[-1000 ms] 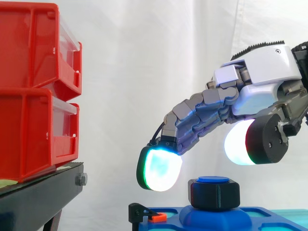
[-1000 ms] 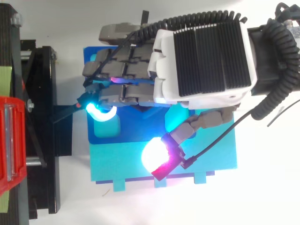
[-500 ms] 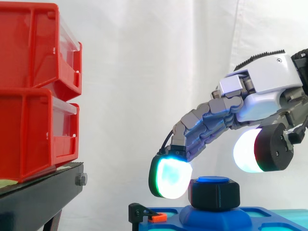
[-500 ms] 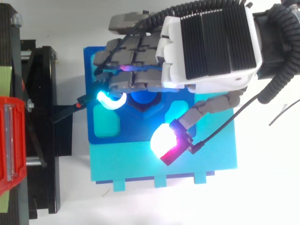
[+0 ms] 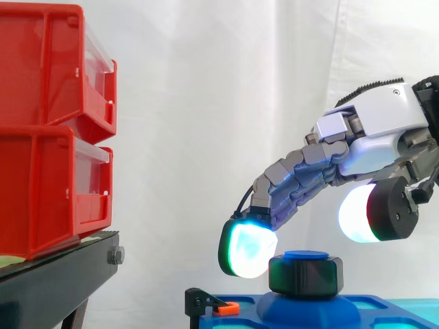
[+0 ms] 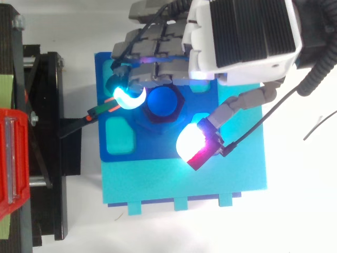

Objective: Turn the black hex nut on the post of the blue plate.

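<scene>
Hand [image 6: 242,37] above black hex nut [image 5: 305,275]
Fingers [image 6: 152,74] wide, holding nothing — glowing tips at its 9 o'clock (and 5 o'clock).

White curtain [image 5: 206,103] across the far side, vertical fold at right. Two red bins [image 5: 41,185] stacked at left, clear front panels, sitting on a black stand [image 5: 55,284] with a bolt [image 5: 116,256] on its edge. From above, white bench [image 6: 158,232], unevenly lit, stand along its left.
</scene>
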Motion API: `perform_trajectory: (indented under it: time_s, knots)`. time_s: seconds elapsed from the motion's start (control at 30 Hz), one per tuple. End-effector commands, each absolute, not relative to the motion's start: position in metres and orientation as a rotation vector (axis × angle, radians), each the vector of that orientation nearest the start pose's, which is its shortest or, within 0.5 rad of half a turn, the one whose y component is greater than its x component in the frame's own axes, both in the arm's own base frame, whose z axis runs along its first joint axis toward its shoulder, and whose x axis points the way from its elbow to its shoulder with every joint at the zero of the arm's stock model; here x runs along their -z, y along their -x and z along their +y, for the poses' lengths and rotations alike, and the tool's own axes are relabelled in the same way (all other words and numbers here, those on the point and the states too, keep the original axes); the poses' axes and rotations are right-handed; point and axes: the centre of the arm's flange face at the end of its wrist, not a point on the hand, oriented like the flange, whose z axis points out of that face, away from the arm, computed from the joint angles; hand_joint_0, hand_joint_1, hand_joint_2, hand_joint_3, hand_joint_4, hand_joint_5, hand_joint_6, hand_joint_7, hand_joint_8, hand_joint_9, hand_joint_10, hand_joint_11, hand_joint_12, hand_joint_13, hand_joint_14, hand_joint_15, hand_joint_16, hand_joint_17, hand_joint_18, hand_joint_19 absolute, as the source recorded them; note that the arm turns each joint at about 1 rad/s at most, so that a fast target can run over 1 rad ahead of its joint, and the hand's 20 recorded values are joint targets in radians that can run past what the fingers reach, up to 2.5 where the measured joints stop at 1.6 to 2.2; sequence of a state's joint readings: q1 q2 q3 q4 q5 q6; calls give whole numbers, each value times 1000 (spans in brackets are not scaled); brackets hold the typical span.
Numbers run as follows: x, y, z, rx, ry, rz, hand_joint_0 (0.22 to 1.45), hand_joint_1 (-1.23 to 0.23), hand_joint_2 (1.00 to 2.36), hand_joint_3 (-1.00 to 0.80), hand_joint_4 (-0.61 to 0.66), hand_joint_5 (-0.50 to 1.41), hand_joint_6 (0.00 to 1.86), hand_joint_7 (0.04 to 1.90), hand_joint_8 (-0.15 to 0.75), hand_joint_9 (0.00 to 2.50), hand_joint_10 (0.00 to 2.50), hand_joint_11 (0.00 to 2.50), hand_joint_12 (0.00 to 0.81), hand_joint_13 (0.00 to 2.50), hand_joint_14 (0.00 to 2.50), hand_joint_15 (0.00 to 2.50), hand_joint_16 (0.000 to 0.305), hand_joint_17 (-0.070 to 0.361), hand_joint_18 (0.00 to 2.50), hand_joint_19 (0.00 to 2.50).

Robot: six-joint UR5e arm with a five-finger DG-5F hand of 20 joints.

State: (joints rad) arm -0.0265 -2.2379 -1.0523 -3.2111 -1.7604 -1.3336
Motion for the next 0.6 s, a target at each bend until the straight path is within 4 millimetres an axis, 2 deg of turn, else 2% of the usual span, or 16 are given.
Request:
perform_trajectory:
  time_s: [0.0,0.4,0.57]
  knots:
    - [-320,-720,-138,-321,-98,1793,485,-406,1000,-500,224,-190,502,755,267,332,0,0,364,354,2,70,47,106,257,251]
    - [-320,-716,-156,-334,-90,1789,485,-408,1000,-500,225,-190,502,755,268,331,0,0,365,361,2,74,47,106,263,256]
    - [-322,-716,-157,-339,-84,1783,486,-409,1000,-500,225,-190,502,754,267,332,0,0,365,367,2,76,47,105,266,257]
